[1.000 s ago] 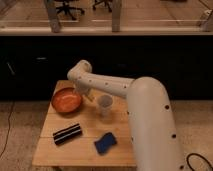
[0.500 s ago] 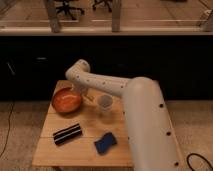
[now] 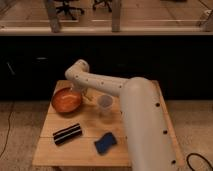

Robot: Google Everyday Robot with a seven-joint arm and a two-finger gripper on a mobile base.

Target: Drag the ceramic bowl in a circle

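Note:
The ceramic bowl [image 3: 65,100] is round, shallow and orange-brown. It sits at the back left of the wooden table [image 3: 85,150]. My white arm reaches from the lower right across the table and bends down at its far end. The gripper [image 3: 80,92] is at the bowl's right rim, partly hidden under the wrist. I cannot tell whether it touches the rim.
A small translucent white cup [image 3: 105,103] stands just right of the bowl, under the arm. A black oblong object [image 3: 67,133] lies at the front left and a blue sponge [image 3: 105,143] at the front middle. A dark counter wall runs behind the table.
The thick part of the arm has shifted a little to the left. The bowl and the gripper stay at nearly the same place.

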